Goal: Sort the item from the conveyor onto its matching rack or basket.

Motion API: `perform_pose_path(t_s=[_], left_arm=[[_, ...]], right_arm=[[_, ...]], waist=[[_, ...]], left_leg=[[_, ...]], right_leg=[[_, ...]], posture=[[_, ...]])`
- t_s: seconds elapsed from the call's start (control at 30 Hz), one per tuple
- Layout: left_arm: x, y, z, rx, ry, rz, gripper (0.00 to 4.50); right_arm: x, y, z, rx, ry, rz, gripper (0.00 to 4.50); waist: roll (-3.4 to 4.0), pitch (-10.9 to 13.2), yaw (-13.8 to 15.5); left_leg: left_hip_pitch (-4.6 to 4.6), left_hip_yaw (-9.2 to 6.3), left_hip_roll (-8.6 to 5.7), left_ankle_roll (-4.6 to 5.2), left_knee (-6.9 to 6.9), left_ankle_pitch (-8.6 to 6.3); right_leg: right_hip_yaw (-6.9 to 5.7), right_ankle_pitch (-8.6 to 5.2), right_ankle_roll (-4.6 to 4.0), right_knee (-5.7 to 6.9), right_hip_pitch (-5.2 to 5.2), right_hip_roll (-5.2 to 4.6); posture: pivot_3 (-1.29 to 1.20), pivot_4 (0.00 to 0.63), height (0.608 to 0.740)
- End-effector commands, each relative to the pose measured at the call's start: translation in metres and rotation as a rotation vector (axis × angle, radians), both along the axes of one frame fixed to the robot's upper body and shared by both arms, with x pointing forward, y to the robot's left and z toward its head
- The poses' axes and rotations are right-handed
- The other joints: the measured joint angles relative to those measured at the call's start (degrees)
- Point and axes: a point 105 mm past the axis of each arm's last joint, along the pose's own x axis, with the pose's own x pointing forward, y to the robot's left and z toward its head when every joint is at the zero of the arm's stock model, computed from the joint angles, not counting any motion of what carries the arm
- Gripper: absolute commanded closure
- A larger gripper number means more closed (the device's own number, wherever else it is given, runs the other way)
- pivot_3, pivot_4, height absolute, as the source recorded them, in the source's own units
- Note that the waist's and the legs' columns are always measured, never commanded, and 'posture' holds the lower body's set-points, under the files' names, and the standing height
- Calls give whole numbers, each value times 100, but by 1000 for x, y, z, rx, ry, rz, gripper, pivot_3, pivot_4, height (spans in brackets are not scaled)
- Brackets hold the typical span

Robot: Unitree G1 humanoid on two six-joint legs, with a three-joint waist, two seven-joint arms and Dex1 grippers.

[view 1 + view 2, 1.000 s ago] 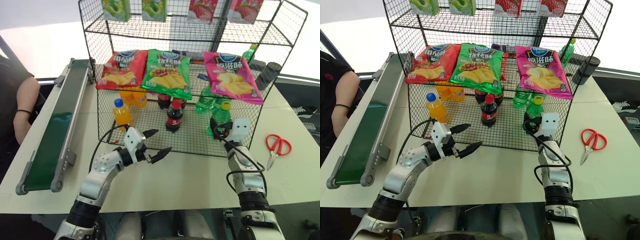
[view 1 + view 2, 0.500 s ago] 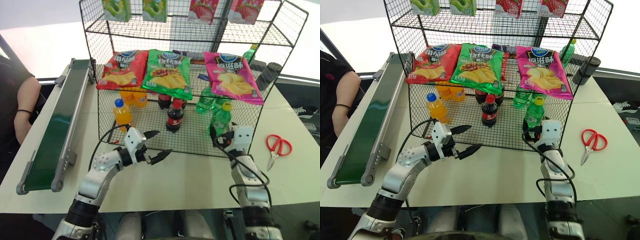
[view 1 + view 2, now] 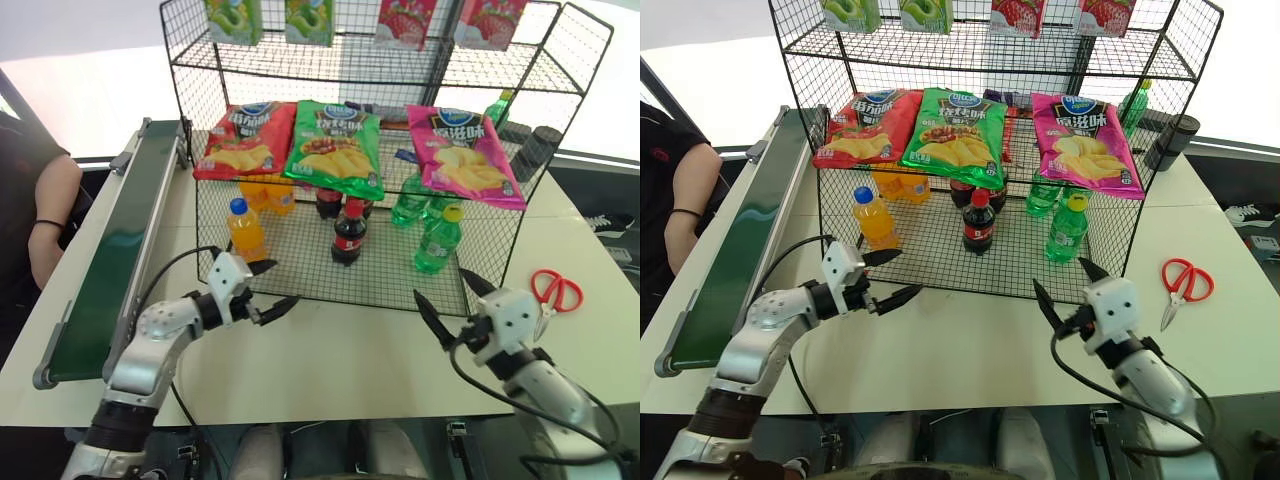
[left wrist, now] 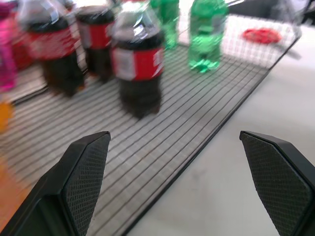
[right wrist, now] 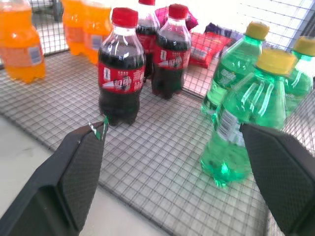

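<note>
We observe the green soda bottle (image 3: 438, 243) standing upright on the mesh floor of the black wire basket (image 3: 300, 285), near its front right corner, yellow cap up. Two more green bottles (image 3: 409, 202) stand just behind it. A cola bottle (image 3: 348, 236) stands upright near the middle of the basket, and an orange-drink bottle (image 3: 243, 229) stands toward the left side.

The right end effector (image 3: 453, 296) hovers over the bench (image 3: 360, 360) in front of the basket's right portion — its two fingers are spread wide and hold nothing. It is apart from the green soda bottle.

The left end effector (image 3: 270, 288) hovers just in front of the basket's left front edge, fingers likewise spread and empty.

The conveyor (image 3: 110, 260) runs along the left side of the bench, with no item visible on its belt. Red-handled scissors (image 3: 553, 295) lie on the bench to the right of the basket. A person's arm (image 3: 50, 215) rests beyond the conveyor.
</note>
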Motion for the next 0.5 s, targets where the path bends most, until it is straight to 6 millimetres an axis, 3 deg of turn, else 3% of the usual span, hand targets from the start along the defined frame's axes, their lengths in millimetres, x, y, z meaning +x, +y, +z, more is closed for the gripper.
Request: perform_pose_path(t_s=[0.03,0.2,0.5], left_arm=[[-1,13,5,25,-35,18,0],[-4,22,-2,43,-29,41,0],[-9,27,-11,39,-15,57,0]], right_arm=[[-12,-14,13,-9,-9,12,32],[-19,-35,3,-49,44,-16,32],[-16,-38,3,-45,49,-11,32]], waist=[[-1,0,17],[-1,0,87],[-1,0,108]], left_leg=[[2,0,0,0,0,0],[11,6,1,0,-2,0],[18,9,1,1,-4,-1]], right_leg=[[0,0,0,0,2,0],[3,-1,-2,1,3,0],[5,-3,-5,1,9,-2]], posture=[[0,150,740],[0,150,740],[0,150,740]])
